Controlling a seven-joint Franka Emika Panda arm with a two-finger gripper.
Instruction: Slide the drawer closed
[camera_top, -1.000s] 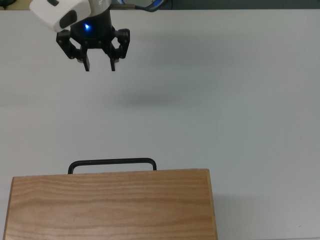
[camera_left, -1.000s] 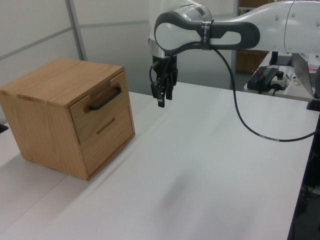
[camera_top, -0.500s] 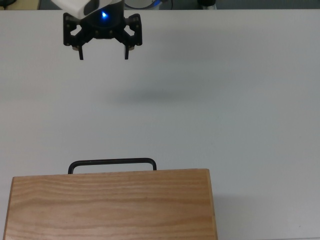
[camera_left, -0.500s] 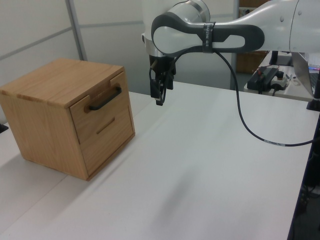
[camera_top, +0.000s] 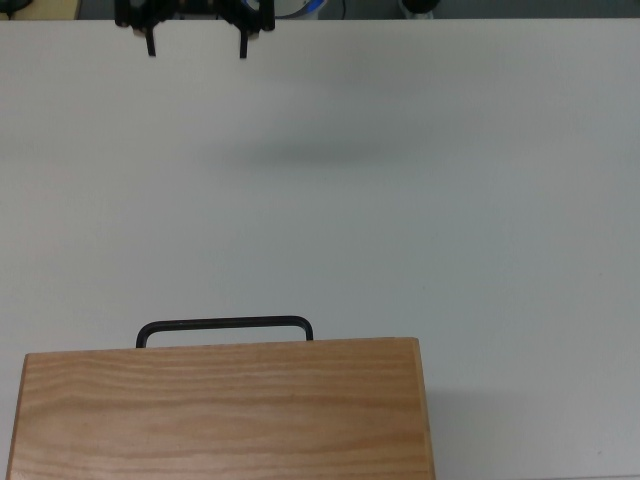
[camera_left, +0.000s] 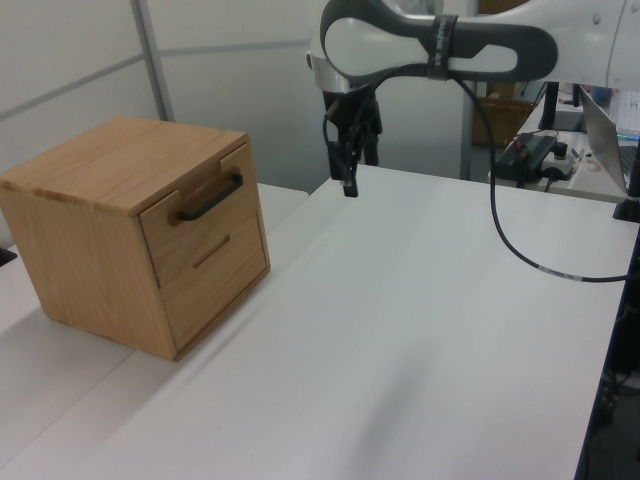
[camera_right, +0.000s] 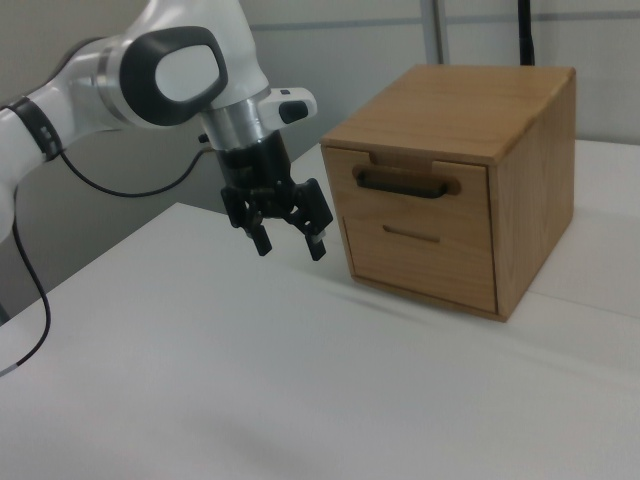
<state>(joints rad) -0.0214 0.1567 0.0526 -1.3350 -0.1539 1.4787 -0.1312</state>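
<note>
A: Where is the drawer (camera_right: 420, 181) sitting?

B: In the upper part of the wooden cabinet (camera_left: 95, 170); its front panel lies flush with the cabinet's face in the left view and the right view alike, so it reads as slid fully in; the black bar handle (camera_top: 224, 325) juts out past the grained top slab in the top view.

A: And the cabinet itself?

B: It stands on the white worktop (camera_left: 420, 330); at the left view's left, at the right view's right, and along the bottom edge of the top view; below the drawer there is a second front panel with a thin slot (camera_right: 410, 234).

A: What of the jaws?

B: Apart; the gripper (camera_right: 288, 241) hangs in the air with nothing between its fingers (camera_top: 241, 45), and both tips show clearly separated in the top view and the right view; it points downward.

A: How near is it to the drawer?

B: Well apart in the top view, where it sits at the very top edge while the handle is low in the picture; in the right view it hovers above the worktop to the right view's left of the cabinet front, touching nothing.

A: Anything else?

B: A black cable (camera_left: 500, 225) loops down from the white arm (camera_left: 470, 40) on the left view's right.
</note>
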